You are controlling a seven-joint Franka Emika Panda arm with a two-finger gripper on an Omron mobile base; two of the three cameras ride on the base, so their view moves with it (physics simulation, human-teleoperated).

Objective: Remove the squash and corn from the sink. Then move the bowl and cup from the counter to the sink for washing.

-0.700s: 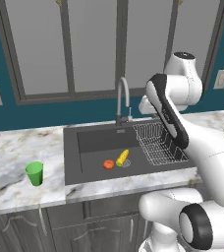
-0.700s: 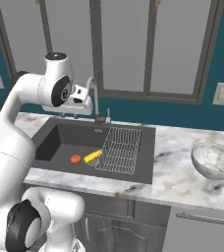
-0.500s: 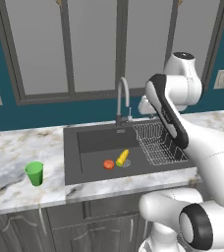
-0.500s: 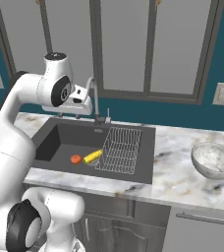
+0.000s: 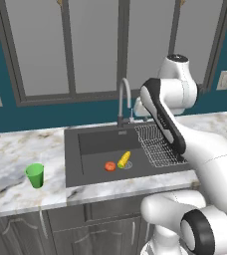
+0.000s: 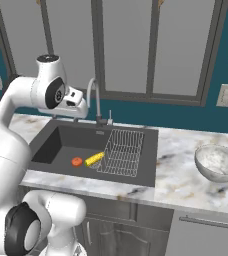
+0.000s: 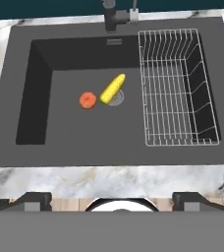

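the gripper (image 7: 112, 199) is high above the sink (image 7: 60, 147) and looks straight down into it. its two dark finger tips (image 7: 33, 199) stand far apart at the bottom of the hand view, so the jaws are wide open and nothing is between them.

the squash (image 7: 88, 100) lies on the sink floor, left of the round drain. the corn (image 7: 112, 88) lies just beside it, tilted, with one end over the drain. the two are very near, but i cannot tell if they touch. both are well below the gripper and ahead of it in the hand view, a little left of its middle. the wire rack (image 7: 175, 88) takes the right part of the sink.

the cup (image 5: 35, 175) stands upright on the counter (image 5: 16, 149), left of the sink. the bowl (image 6: 219, 162) sits on the counter, right of the sink, well apart from the gripper.
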